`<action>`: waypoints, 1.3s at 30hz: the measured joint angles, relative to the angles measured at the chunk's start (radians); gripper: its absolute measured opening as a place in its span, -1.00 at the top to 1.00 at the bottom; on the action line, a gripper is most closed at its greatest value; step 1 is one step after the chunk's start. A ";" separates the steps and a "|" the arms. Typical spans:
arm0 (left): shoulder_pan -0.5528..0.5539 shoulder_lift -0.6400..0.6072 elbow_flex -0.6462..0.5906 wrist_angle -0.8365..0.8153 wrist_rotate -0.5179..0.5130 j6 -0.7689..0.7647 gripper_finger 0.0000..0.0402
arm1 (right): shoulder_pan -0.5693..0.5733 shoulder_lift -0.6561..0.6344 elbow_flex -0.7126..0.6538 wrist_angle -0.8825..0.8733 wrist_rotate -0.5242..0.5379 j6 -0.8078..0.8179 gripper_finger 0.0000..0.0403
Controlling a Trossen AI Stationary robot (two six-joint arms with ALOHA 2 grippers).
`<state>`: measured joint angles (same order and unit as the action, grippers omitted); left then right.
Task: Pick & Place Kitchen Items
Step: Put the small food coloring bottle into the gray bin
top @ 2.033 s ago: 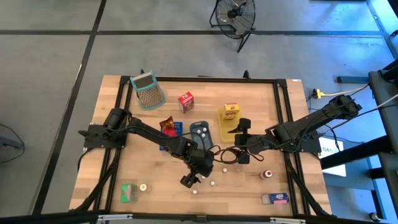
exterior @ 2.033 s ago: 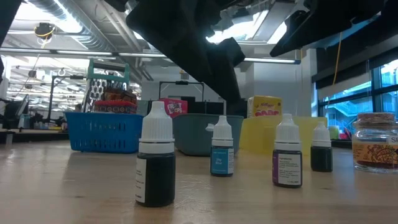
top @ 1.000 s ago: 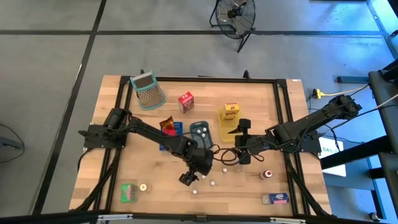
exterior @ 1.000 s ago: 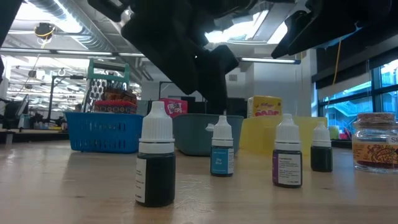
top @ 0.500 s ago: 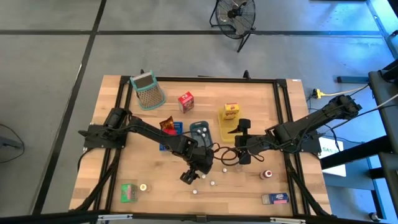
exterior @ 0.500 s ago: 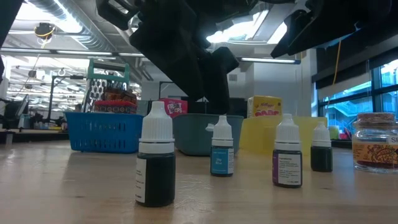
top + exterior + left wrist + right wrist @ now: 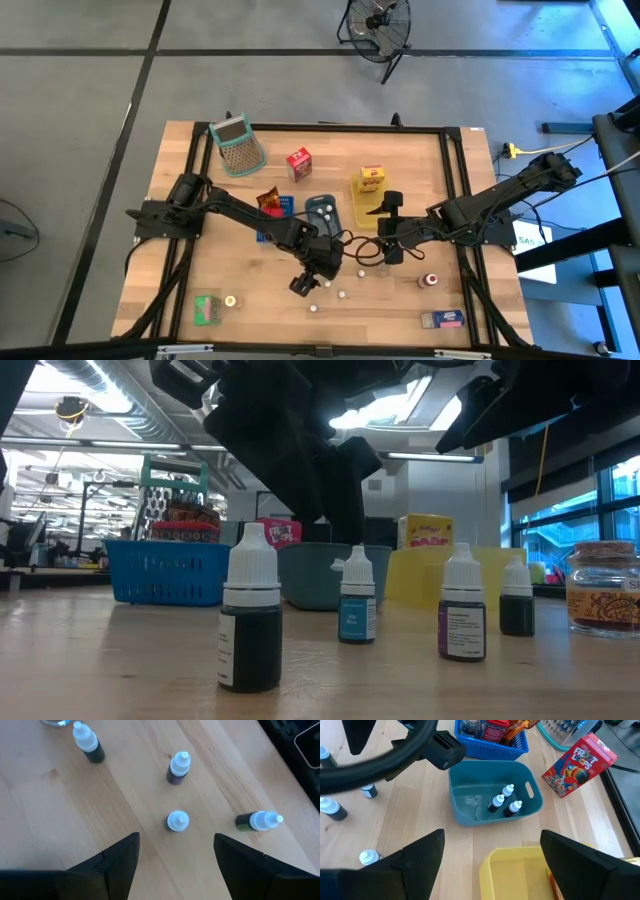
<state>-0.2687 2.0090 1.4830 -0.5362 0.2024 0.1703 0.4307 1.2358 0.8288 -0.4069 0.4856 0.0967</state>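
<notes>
Dropper bottle (image 7: 177, 820) stands below open left gripper (image 7: 175, 851).

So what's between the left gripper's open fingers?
In the left wrist view, the left gripper hangs over bare wood, one upright dropper bottle just ahead.

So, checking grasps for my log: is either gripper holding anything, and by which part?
Nothing is held. The left gripper hangs open above a dropper bottle; the right gripper is open too.

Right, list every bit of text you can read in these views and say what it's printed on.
"FROOT LOOPS": on the red cereal carton beside the grey-blue tray.
Yellow carton: has print, "POPS".
Dropper bottle labels: too small to read.
Jar label: only a partial "S" shows; unreadable.
</notes>
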 joint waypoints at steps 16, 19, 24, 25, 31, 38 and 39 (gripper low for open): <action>0.002 0.004 -0.044 0.124 0.003 0.009 -0.25 | 0.000 0.000 0.000 -0.007 -0.042 -0.008 -0.65; 0.004 0.006 -0.062 0.158 0.039 0.001 -0.25 | 0.000 0.000 0.000 -0.002 -0.024 -0.011 -0.65; 0.010 0.006 -0.068 0.179 0.062 0.000 -0.25 | 0.000 0.000 0.000 0.003 -0.018 -0.011 -0.65; 0.010 0.006 -0.068 0.185 0.062 0.000 -0.25 | 0.000 0.000 0.000 0.005 -0.018 -0.011 -0.65; 0.009 0.006 -0.069 0.197 0.057 -0.002 -0.25 | 0.000 0.000 0.000 0.007 -0.048 -0.007 -0.65; 0.007 0.006 -0.069 0.200 0.055 -0.002 -0.25 | 0.003 0.000 0.000 0.008 -0.032 -0.007 -0.65; 0.006 0.006 -0.069 0.200 0.055 -0.002 -0.25 | 0.003 0.000 0.000 0.008 -0.028 -0.007 -0.65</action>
<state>-0.2627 2.0151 1.4143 -0.3367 0.2574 0.1680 0.4335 1.2358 0.8288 -0.3991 0.4573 0.0895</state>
